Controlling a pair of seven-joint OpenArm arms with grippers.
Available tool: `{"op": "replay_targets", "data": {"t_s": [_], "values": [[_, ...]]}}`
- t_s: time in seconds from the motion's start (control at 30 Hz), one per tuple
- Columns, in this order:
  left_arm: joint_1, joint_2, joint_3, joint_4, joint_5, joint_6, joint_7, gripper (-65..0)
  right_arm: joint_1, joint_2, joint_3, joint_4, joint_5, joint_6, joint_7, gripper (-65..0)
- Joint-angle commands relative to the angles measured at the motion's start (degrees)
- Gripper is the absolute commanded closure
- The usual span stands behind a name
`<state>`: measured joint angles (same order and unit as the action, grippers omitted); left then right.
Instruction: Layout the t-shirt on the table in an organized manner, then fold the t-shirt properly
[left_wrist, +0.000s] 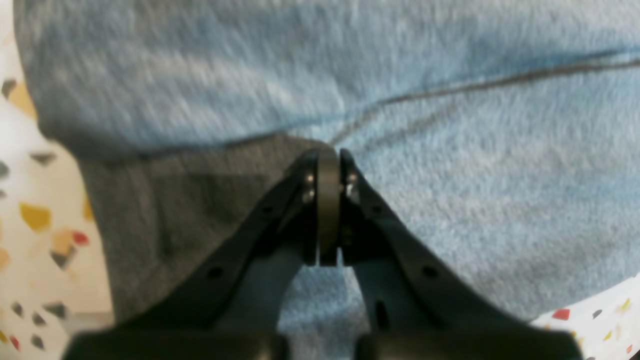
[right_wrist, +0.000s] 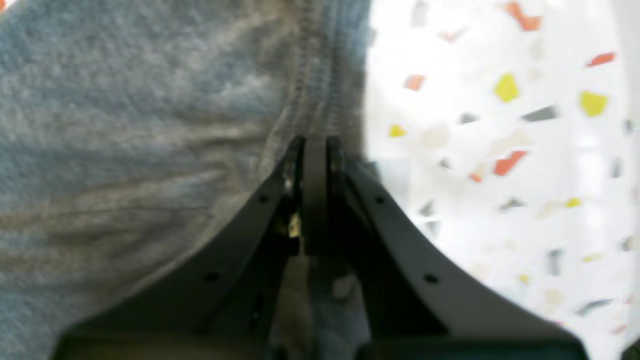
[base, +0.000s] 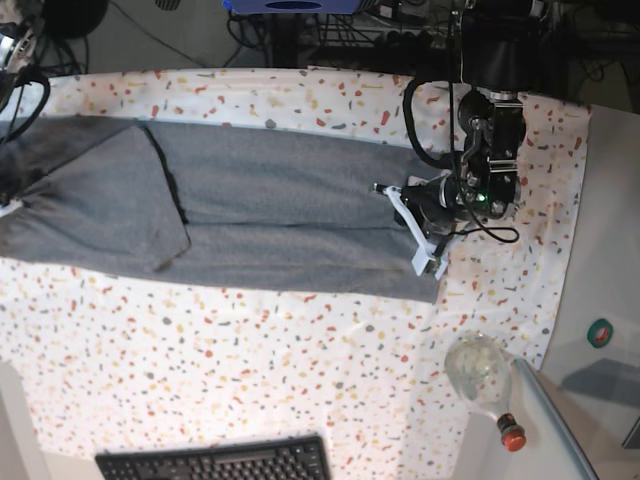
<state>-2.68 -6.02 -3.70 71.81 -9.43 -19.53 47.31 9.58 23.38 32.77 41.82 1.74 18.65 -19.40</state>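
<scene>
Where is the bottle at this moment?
In the base view, the bottle lies at the lower right, at the table's edge, below the left gripper.

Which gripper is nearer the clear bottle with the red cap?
Left. The left gripper, shut on the t-shirt edge, sits just above the bottle in the base view. The right gripper pinches the shirt's far end, out of that view.

Even, bright light is falling across the base view, casting soft shadows. Both wrist views are showing slight blur; the bench (right_wrist: 500, 150) is glaring white, and the t-shirt (left_wrist: 450, 200) is looking bluish.
</scene>
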Motion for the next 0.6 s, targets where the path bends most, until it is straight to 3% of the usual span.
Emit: {"op": "replay_targets", "data": {"t_s": [0.0, 0.13, 0.23, 0.33, 0.47, 0.57], "values": [[-0.36, -0.26, -0.21, 1.20, 0.86, 0.23, 1.79, 0.0, 0.75, 2.07, 0.24, 3.14, 0.33, -0.50, 1.51, 0.0], [0.52, -0.18, -0.38, 5.68, 0.86, 0.23, 2.58, 0.0, -2.86, 0.93, 0.24, 12.02, 0.33, -0.33, 0.80, 0.0], [0.52, -0.18, -0.65, 10.87, 0.77, 0.23, 8.21, 0.0, -5.06, -1.35, 0.24, 20.11, 0.42, -0.15, -5.79, 0.0], [1.31, 0.61, -3.81, 17.38, 0.77, 0.06, 11.28, 0.0, -7.87, -5.22, 0.24, 28.64, 0.42, -0.06, -9.57, 0.0], [3.34, 0.70, -11.20, 22.65, 0.77, -0.21, 12.69, 0.0, -12.18, -10.94, 0.24, 38.31, 0.42, -0.06, -9.57, 0.0], [4.57, 0.61, -16.65, 22.56, -1.60, -4.51, 11.55, 0.0, -13.58, -13.31, 0.24, 40.59, 0.42, -0.06, -9.48, 0.0]]}}
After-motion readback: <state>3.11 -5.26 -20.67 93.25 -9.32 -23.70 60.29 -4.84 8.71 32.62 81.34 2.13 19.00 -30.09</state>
